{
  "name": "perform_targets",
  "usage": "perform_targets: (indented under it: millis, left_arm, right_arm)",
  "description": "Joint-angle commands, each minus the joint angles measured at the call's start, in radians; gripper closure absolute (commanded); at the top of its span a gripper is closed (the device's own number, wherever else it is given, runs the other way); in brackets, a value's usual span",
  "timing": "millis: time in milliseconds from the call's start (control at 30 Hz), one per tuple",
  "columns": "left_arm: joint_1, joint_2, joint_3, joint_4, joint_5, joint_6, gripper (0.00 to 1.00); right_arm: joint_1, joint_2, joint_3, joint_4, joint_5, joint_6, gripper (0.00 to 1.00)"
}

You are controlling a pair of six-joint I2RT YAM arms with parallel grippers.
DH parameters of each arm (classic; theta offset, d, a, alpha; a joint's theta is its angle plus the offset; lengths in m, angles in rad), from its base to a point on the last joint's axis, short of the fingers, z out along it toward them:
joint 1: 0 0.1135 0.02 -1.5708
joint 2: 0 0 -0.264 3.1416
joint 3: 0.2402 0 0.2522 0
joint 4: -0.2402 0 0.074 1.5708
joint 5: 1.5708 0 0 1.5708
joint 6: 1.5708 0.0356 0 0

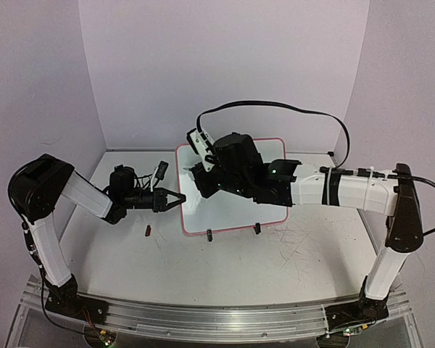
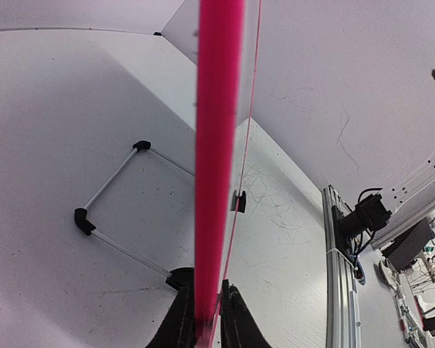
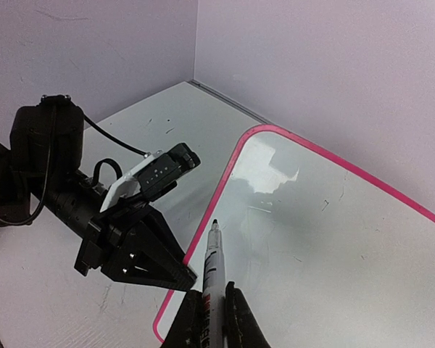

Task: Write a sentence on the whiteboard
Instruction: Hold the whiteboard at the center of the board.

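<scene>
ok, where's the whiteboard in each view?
Top external: whiteboard centre, partly under the right arm.
Left wrist: edge-on, pink rim a vertical stripe mid-frame.
Right wrist: fills the right half, beyond the marker tip.
Shared landmark: left gripper clamping the board's left rim.

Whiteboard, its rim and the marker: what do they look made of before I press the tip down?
The whiteboard looks like a smooth, glossy coated white sheet: it mirrors light patches. Its rim is thin bright pink edging, probably plastic, evenly coloured. The marker has a pale, plastic-looking barrel with printed text and a dark tip.
</scene>
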State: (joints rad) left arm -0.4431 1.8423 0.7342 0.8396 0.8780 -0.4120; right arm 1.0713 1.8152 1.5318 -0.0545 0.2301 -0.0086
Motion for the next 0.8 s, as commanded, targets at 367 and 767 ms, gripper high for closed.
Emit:
perform_targets:
  millis: [367,767]
  left_arm:
    - [-0.006,0.02,0.026,0.043,0.013,0.062,0.97]
    - [-0.007,0.015,0.011,0.043,-0.011,0.074,1.0]
  right_arm:
    - [0.021,0.021,0.046,0.031,0.079,-0.012,1.0]
    - [0.026,0.061,0.063,0.031,0.091,-0.009,1.0]
